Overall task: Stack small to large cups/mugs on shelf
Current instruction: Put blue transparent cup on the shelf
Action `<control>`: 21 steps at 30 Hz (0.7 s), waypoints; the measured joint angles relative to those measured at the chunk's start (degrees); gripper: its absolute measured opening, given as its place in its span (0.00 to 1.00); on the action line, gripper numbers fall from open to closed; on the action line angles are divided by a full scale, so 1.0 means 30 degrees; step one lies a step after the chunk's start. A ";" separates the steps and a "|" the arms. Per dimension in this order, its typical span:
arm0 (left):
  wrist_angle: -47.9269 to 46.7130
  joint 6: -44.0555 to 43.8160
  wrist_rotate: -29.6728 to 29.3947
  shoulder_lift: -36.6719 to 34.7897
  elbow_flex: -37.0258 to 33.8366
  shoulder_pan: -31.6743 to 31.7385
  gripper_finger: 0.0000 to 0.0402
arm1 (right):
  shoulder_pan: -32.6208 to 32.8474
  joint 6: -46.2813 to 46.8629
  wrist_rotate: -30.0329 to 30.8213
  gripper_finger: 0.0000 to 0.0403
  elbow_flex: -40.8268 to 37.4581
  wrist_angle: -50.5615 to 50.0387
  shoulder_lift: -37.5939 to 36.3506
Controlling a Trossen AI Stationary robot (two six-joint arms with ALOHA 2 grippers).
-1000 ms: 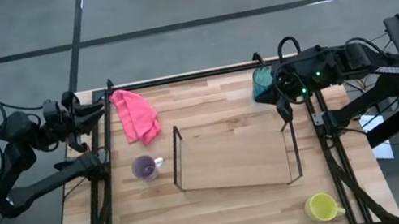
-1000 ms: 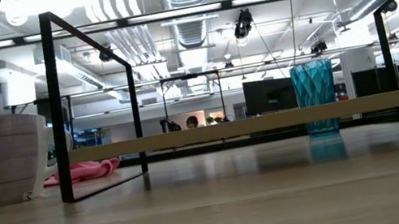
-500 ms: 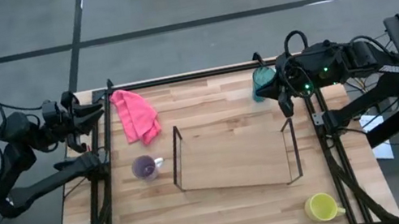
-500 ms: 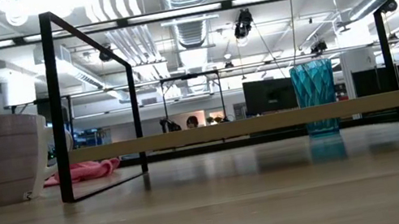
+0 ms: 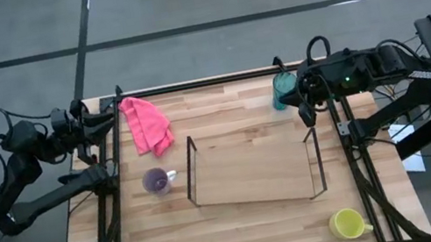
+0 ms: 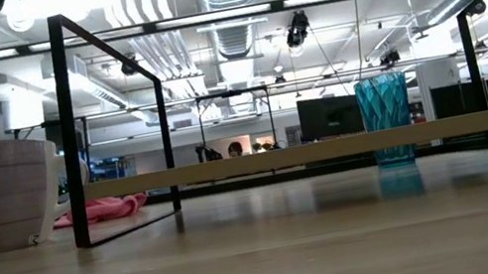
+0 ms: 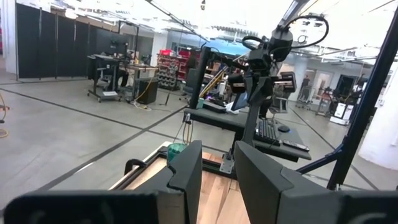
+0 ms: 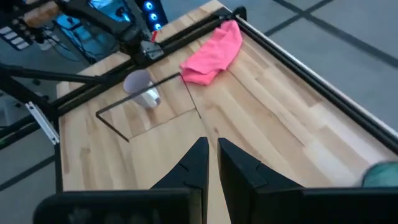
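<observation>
The teal tumbler point(image 5: 284, 89) stands upright on its base at the table's far right, also seen low point(image 6: 387, 119). The purple mug point(image 5: 155, 181) stands on the table left of the shelf point(image 5: 252, 168), a wooden board between two black wire end frames. The yellow mug point(image 5: 348, 224) stands at the near right corner. My right gripper point(image 5: 307, 114) hangs shut above the table between the tumbler and the shelf's right frame, touching nothing; its wrist view point(image 8: 212, 149) looks down across the table. My left gripper point(image 5: 103, 116) waits at the far left edge, fingers slightly apart point(image 7: 219, 162), with nothing between them.
A pink cloth point(image 5: 147, 124) lies crumpled at the far left of the table. Black frame rails point(image 5: 114, 201) run along the table's left and right edges. Bare wood lies in front of the shelf, between it and the near edge.
My right gripper has turned a little at the wrist while staying over the same spot beside the tumbler; it stays shut. The cups and the shelf have not moved.
</observation>
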 joint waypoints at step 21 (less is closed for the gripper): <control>0.0007 0.0007 -0.0007 0.0000 0.0000 0.0000 0.20 | 0.0003 0.0316 0.0035 0.54 0.0000 -0.0813 -0.0037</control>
